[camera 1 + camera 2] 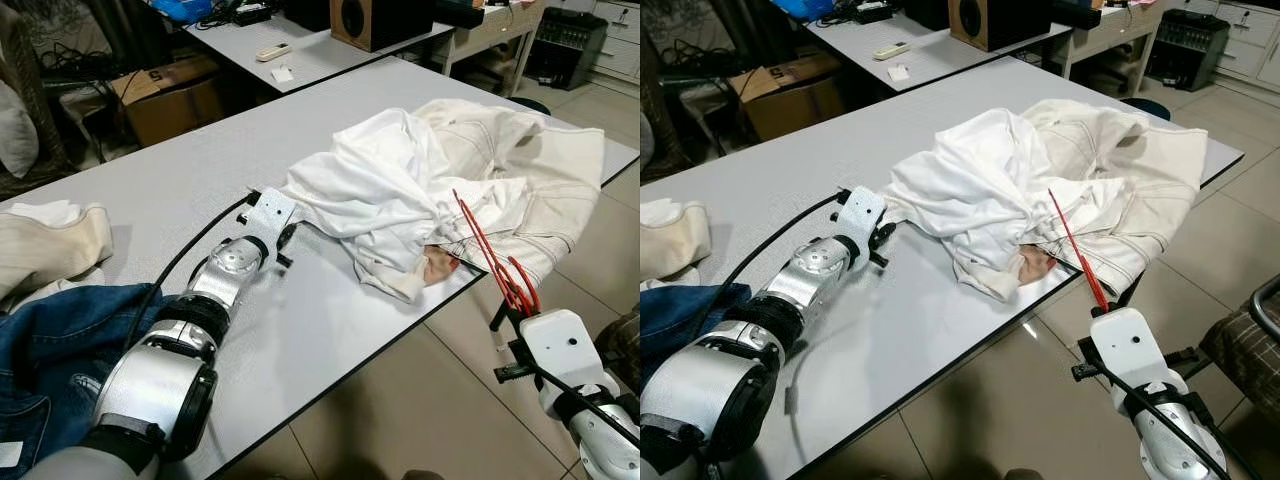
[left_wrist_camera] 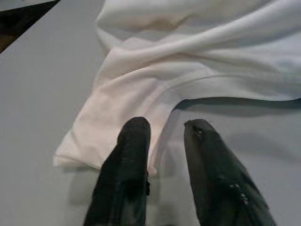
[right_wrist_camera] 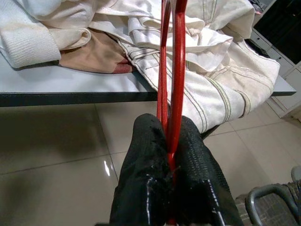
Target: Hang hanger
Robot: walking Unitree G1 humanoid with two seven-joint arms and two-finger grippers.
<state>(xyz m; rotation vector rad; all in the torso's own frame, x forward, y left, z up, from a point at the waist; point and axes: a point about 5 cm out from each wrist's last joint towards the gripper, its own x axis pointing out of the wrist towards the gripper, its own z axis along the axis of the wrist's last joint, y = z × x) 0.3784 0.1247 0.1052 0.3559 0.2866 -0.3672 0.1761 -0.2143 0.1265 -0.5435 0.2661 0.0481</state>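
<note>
A thin red hanger (image 1: 485,245) sticks up from my right gripper (image 3: 170,136), which is shut on its lower end. That gripper hovers over the floor just off the table's near right edge. The hanger's top leans over a pile of clothes: a white shirt (image 1: 370,185) and a cream jacket (image 1: 530,170) crumpled on the grey table (image 1: 170,180). My left gripper (image 2: 167,129) rests low on the table at the shirt's left edge, open. One finger (image 2: 127,155) overlaps the hem of the shirt (image 2: 141,84); nothing is gripped.
Blue jeans (image 1: 50,350) and a cream cloth (image 1: 50,245) lie at the table's left end. Behind stands a second table (image 1: 310,50) with a speaker (image 1: 375,20), and a cardboard box (image 1: 170,95). Tiled floor (image 1: 400,400) lies below; a chair (image 1: 1250,340) stands at right.
</note>
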